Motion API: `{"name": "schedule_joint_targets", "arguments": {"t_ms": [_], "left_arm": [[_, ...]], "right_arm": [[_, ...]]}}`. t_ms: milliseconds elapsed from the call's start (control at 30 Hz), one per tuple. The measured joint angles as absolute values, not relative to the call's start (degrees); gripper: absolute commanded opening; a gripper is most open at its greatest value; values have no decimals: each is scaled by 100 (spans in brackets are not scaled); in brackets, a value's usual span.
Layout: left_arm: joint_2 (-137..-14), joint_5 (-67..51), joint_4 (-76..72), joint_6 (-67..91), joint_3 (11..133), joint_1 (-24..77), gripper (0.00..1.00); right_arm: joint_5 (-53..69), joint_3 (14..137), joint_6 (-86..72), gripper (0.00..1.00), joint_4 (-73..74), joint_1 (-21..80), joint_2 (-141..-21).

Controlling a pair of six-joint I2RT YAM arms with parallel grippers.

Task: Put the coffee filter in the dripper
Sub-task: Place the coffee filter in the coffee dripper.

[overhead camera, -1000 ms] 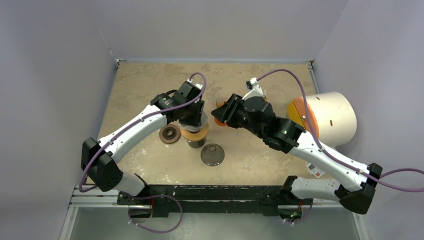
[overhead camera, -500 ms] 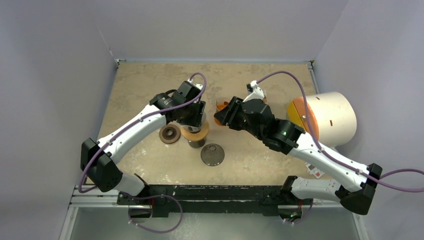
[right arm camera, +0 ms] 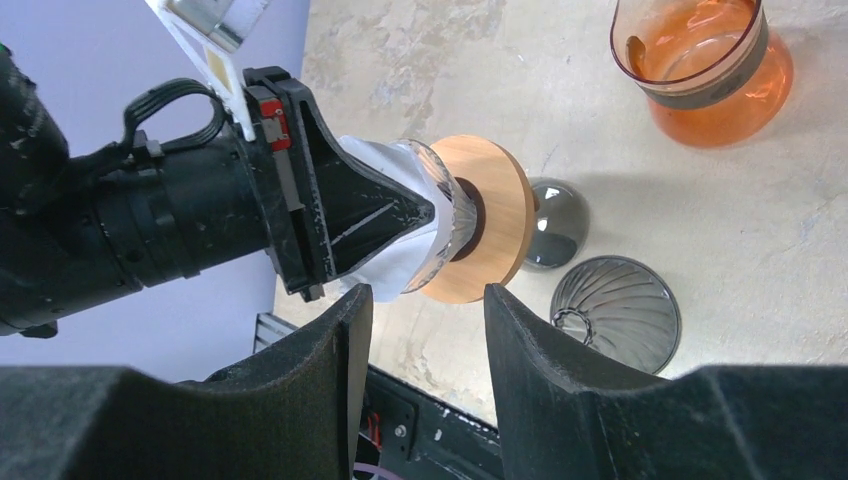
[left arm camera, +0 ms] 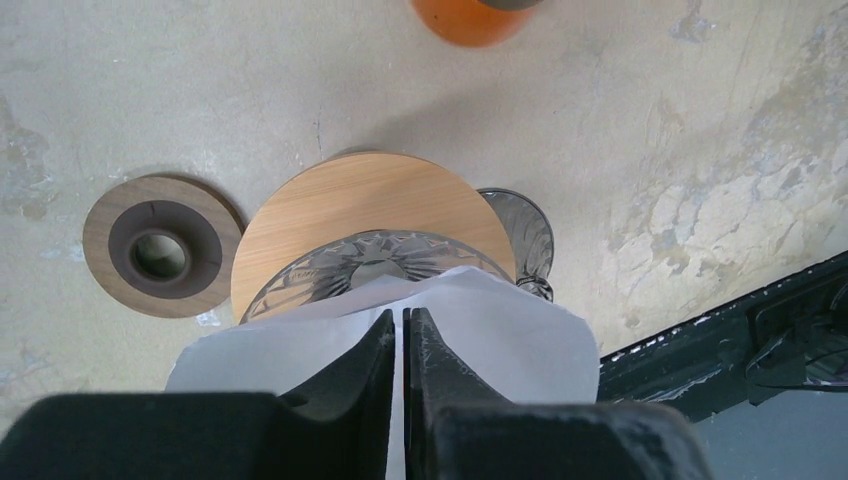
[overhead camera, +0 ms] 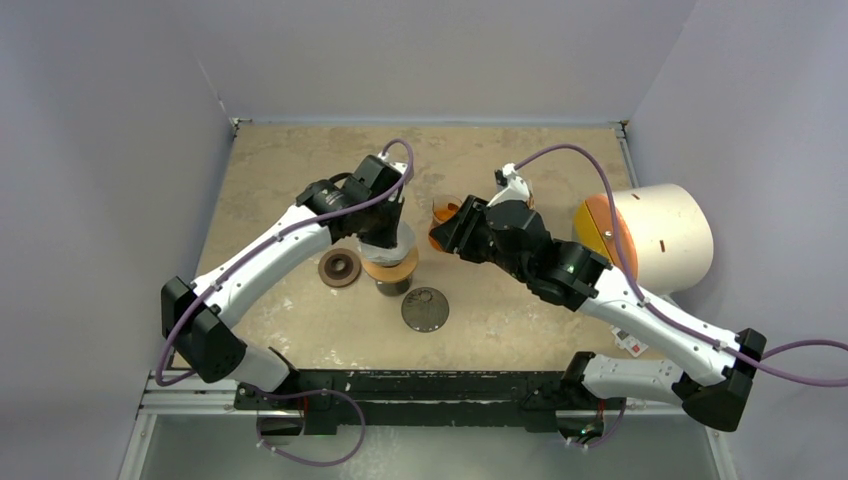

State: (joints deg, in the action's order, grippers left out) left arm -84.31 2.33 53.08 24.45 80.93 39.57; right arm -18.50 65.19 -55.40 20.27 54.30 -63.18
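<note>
Over the dripper (left arm camera: 335,262), your left gripper (left arm camera: 402,345) pinches the white filter (left arm camera: 505,335) — jaws almost together. The filter's low end seems to sit inside the dripper, but the fingers hide part. Your right gripper (right arm camera: 427,300) hangs half open, holding nothing — near the orange jug (right arm camera: 715,95).

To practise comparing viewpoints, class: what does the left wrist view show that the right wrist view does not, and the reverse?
Only the left wrist view: a wooden ring with a dark centre, lying beside the dripper. Only the right wrist view: the right gripper, open and empty, and the open rim of the orange carafe. Both: the left gripper shut on the white coffee filter in the mouth of the glass dripper, and its wooden collar. The left view catches only an edge of the carafe.
</note>
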Motion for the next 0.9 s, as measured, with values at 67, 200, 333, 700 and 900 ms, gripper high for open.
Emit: {"name": "schedule_joint_targets", "arguments": {"t_ms": [67, 200, 333, 700, 900], "left_arm": [[-8433, 235, 5345, 2440, 8165, 3964, 0], [-8438, 263, 5408, 2432, 8241, 3977, 0], [-8477, 307, 5470, 2432, 8241, 3977, 0], [-8578, 272, 5494, 2429, 8040, 3979, 0], [-8630, 211, 5487, 2421, 7902, 3979, 0]], "right_arm": [[-1850, 6508, -5540, 48, 2032, 5430, -6318], [-1850, 6477, -5542, 48, 2023, 5430, -6292], [-1850, 6414, -5542, 48, 2029, 5430, -6257], [-1850, 6348, -5540, 48, 2025, 5428, -6248], [-1850, 6326, -5540, 49, 2023, 5426, -6248]]}}
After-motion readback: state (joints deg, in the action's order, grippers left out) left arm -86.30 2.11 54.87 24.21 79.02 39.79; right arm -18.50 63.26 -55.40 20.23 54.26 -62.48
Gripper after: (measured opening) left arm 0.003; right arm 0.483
